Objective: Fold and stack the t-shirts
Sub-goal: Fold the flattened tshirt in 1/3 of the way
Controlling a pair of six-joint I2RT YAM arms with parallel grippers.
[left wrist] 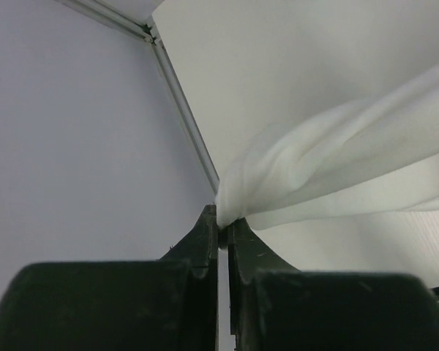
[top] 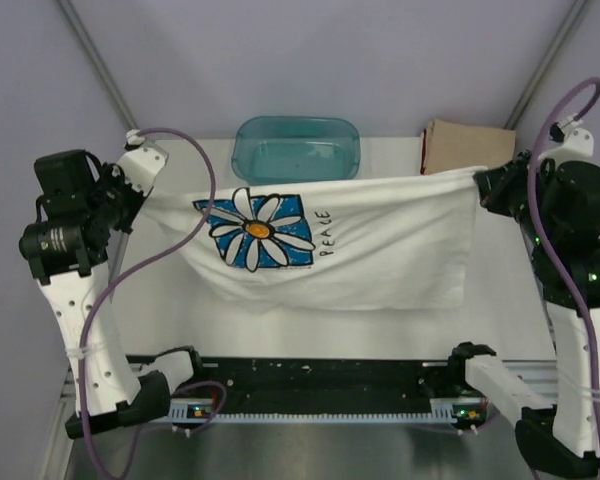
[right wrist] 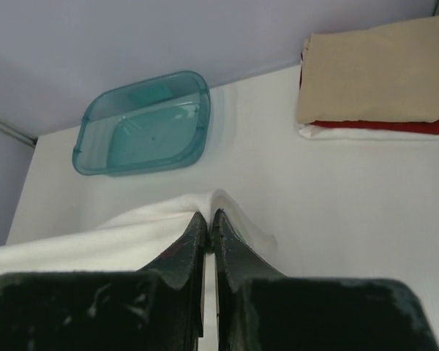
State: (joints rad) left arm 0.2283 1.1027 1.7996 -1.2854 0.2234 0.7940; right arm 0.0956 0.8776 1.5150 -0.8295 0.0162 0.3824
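With jaws of left gripper and right gripper pinched tight on opposite corners, holds white PEACE t-shirt stretched above table, before teal tub. Likely mid-fold: next calls for laying flat, folding, then stacking on tan t-shirt over red t-shirt.

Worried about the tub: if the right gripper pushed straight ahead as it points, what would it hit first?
Past the held white t-shirt, likely the back wall, above table and teal tub; depth unclear.
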